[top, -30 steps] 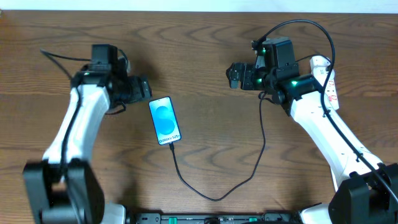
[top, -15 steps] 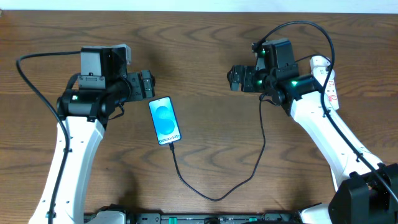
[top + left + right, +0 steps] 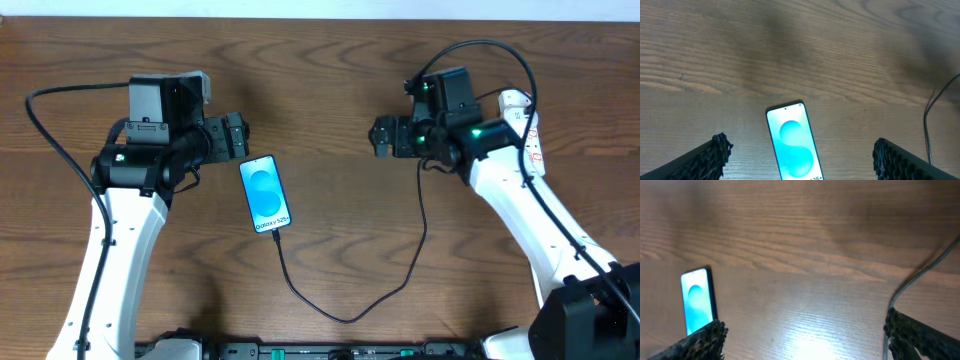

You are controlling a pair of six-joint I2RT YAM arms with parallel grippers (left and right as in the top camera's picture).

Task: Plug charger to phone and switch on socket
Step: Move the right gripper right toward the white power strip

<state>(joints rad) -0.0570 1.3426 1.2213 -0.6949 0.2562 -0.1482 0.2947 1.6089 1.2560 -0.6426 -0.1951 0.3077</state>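
The phone (image 3: 265, 194) lies flat on the wooden table with its blue screen lit; it also shows in the left wrist view (image 3: 792, 145) and the right wrist view (image 3: 697, 300). The black charger cable (image 3: 345, 312) runs from the phone's lower end in a loop up towards the right arm; its tip sits at the phone's bottom edge. My left gripper (image 3: 235, 138) is open and empty, just up and left of the phone. My right gripper (image 3: 383, 136) is open and empty, well right of the phone. The white socket strip (image 3: 528, 130) lies at the right, mostly hidden behind the right arm.
The charger cable shows at the right edge of both wrist views (image 3: 932, 102) (image 3: 912, 280). The arm bases stand at the table's front edge.
The left arm swung round earlier and now holds still. The right gripper has drifted slightly right and down. Phone and cable have not moved.
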